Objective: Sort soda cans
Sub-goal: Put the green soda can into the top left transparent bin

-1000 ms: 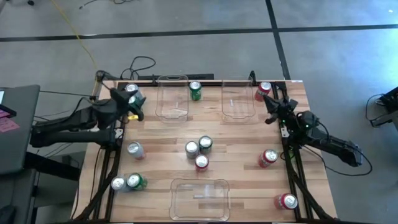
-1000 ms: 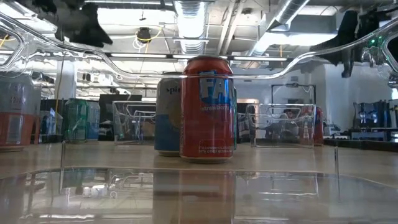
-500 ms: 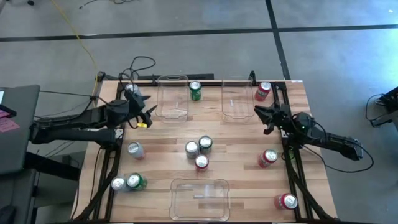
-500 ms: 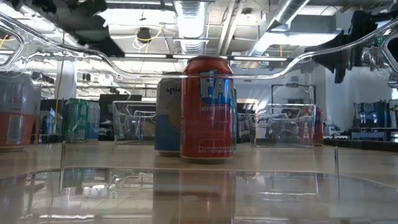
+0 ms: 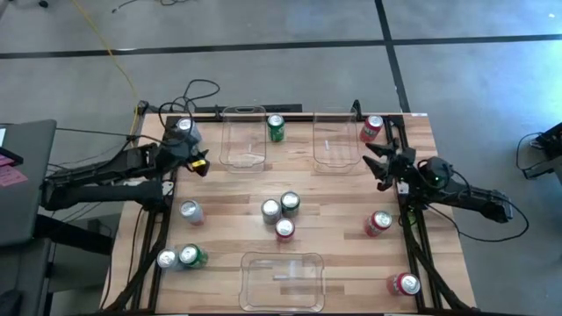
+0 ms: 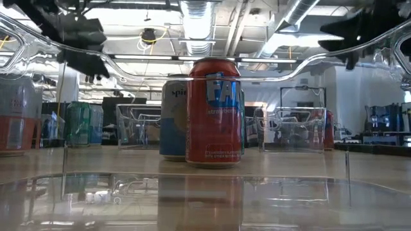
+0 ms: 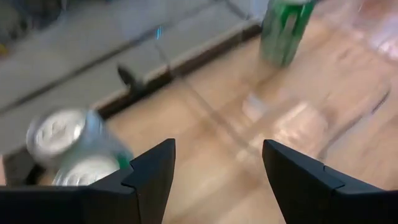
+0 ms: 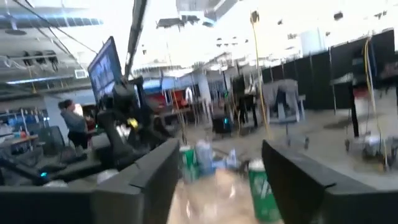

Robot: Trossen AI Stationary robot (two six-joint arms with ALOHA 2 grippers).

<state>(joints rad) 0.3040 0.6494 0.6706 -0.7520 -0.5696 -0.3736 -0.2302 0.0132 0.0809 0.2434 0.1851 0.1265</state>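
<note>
Red can (image 5: 372,128) stands just beyond open right end effector (image 5: 376,164).

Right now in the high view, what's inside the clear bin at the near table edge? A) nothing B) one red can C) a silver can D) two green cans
A: the clear bin at the near edge shows only bare plastic; the closest can, a red can, stands on the wood outside it, beside a silver can and a green can.
</note>
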